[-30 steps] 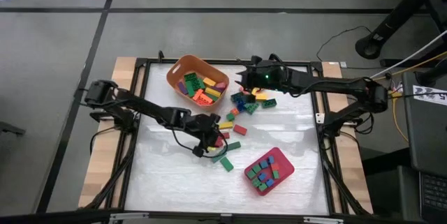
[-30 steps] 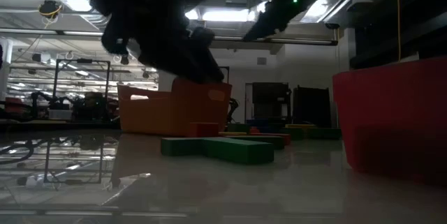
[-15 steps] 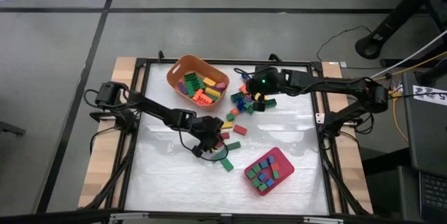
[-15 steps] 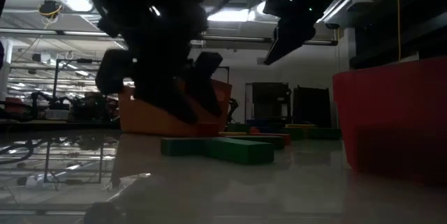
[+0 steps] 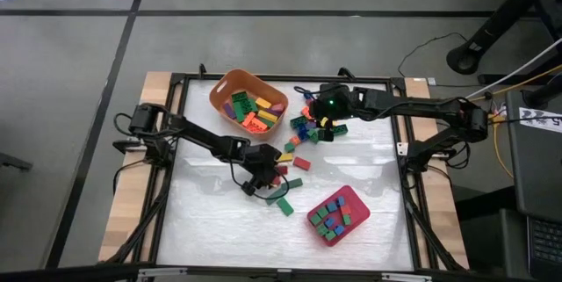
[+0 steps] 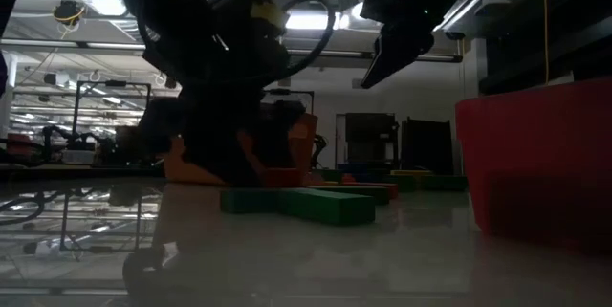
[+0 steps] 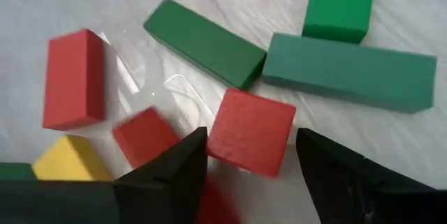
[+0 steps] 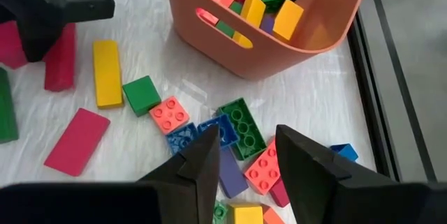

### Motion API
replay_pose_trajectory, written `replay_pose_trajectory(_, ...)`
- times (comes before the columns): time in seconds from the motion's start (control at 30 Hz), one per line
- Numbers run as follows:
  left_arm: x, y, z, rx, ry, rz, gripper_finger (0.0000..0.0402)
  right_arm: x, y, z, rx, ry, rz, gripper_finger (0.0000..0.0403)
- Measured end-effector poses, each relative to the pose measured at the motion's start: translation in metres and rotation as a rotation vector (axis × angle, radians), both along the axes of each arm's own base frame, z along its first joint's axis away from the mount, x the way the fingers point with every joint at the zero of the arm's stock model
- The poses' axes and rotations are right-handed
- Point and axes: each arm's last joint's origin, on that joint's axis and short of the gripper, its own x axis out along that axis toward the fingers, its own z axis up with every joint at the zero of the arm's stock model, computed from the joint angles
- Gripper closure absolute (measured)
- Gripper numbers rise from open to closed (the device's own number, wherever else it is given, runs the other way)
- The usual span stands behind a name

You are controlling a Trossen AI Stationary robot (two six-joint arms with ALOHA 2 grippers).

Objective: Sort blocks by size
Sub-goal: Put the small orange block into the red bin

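White tabletop [image 5: 211,220] seen from above holds loose blocks [image 5: 303,146] in the middle, an orange tub [image 5: 224,84] and a pink-red tray [image 5: 354,196]. The left gripper [image 5: 263,180] is low among them; the right gripper [image 5: 309,113] hangs over the pile by the tub.

Low view: flat green blocks [image 6: 316,202] lie in front.

Left wrist view: a small red square block [image 7: 250,132] sits right between the open fingers [image 7: 181,165], smooth and shiny.

Right wrist view: the fingers [image 8: 202,158] are spread, holding nothing, above studded bricks [image 8: 241,130].

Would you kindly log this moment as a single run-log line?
left end effector: open, straddling small red block | right end effector: open, above loose blocks by orange tub | red tray: small blocks inside
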Motion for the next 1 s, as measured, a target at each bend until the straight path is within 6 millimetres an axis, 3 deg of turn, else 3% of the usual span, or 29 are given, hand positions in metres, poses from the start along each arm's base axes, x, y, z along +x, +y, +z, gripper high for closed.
replay_pose_trajectory(0.1,-0.001,0.000,0.001,0.000,0.003,-0.002,0.0214,-0.001,0.000,0.000,0.002,0.007,0.000,0.0262)
replay_pose_trajectory(0.3,0.000,-0.002,0.001,-0.017,0.000,0.015,0.0286,-0.005,0.001,-0.004,0.018,0.067,0.000,0.0262)
replay_pose_trajectory(0.5,0.012,-0.002,0.015,-0.092,-0.041,0.097,0.0286,-0.017,0.005,-0.013,0.098,0.203,-0.040,0.0262)
replay_pose_trajectory(0.73,0.040,-0.008,0.053,-0.305,-0.387,0.170,0.0286,-0.030,0.009,-0.020,0.173,0.351,-0.101,0.0262)
replay_pose_trajectory(0.83,0.051,-0.019,0.063,-0.413,-0.513,0.156,0.0284,-0.030,0.008,-0.019,0.170,0.346,-0.099,0.0262)
replay_pose_trajectory(1.0,0.076,-0.052,0.063,-0.489,-0.600,0.080,0.0284,-0.027,0.008,-0.019,0.163,0.320,-0.096,0.0262)
